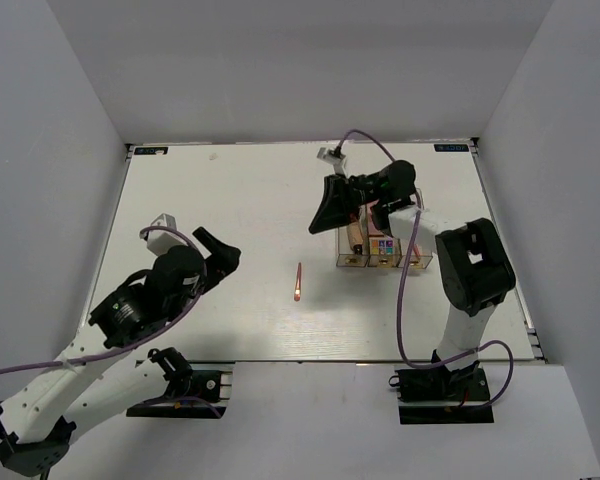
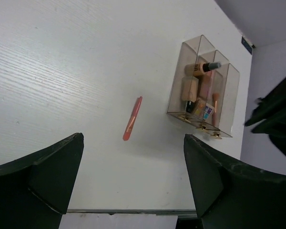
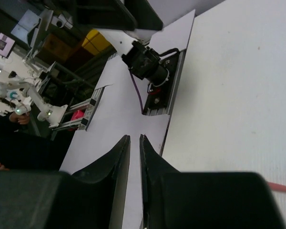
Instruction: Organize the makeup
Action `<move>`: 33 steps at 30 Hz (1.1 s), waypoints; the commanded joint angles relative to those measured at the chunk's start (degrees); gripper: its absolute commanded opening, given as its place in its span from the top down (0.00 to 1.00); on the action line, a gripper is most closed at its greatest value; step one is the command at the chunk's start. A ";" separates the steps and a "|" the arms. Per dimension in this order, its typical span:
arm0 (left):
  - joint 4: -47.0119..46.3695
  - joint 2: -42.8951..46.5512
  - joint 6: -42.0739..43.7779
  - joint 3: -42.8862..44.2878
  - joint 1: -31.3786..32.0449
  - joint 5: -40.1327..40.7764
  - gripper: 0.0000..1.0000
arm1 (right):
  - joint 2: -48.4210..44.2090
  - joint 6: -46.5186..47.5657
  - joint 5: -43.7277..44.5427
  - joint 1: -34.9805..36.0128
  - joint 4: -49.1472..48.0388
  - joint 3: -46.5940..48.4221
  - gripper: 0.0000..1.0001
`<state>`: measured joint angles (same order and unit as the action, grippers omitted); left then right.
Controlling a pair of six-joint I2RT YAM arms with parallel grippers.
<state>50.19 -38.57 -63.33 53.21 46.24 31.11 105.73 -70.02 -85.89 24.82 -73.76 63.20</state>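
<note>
On the tabletop [image 1: 230,190] left of the clear box [image 1: 352,262] | pink stick [image 1: 298,281] loose | left end effector [image 1: 220,252] released, near it | right end effector [image 3: 134,140] almost clenched, empty | risk: thin stick rolls from pinch

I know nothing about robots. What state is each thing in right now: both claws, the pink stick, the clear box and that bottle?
left gripper: open wide, empty.
right gripper: fingers almost together, nothing seen between them.
pink stick: lying flat on the table, apart from the box, untouched.
clear box: standing on the table, cosmetics inside.
tan bottle: lying on its side inside the box.
</note>
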 commanded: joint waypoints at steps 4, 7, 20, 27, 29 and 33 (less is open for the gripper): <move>0.34 -5.02 0.31 1.89 -0.18 1.05 0.03 | -2.73 -12.93 -8.96 1.81 -34.18 13.16 0.81; -0.10 -6.69 1.19 2.95 -0.18 1.32 0.03 | -2.90 -15.49 -3.25 1.46 -32.86 18.09 0.76; 2.54 -4.50 -0.48 3.74 -0.18 2.11 0.02 | -1.32 26.11 23.90 1.90 30.27 44.27 0.11; 3.86 -2.66 -2.15 2.87 -0.18 1.94 0.02 | 3.16 78.74 56.94 5.67 73.47 55.10 0.11; 4.12 -2.39 -2.41 2.60 -0.18 1.85 0.02 | 1.68 82.48 66.96 7.08 75.67 50.46 0.11; 4.03 -1.95 -2.94 1.63 -0.18 1.93 0.02 | -3.51 81.45 76.83 9.72 77.17 38.95 0.11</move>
<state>53.47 -41.23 -65.08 55.22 46.24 32.03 105.25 3.36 -22.79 32.93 -6.07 107.44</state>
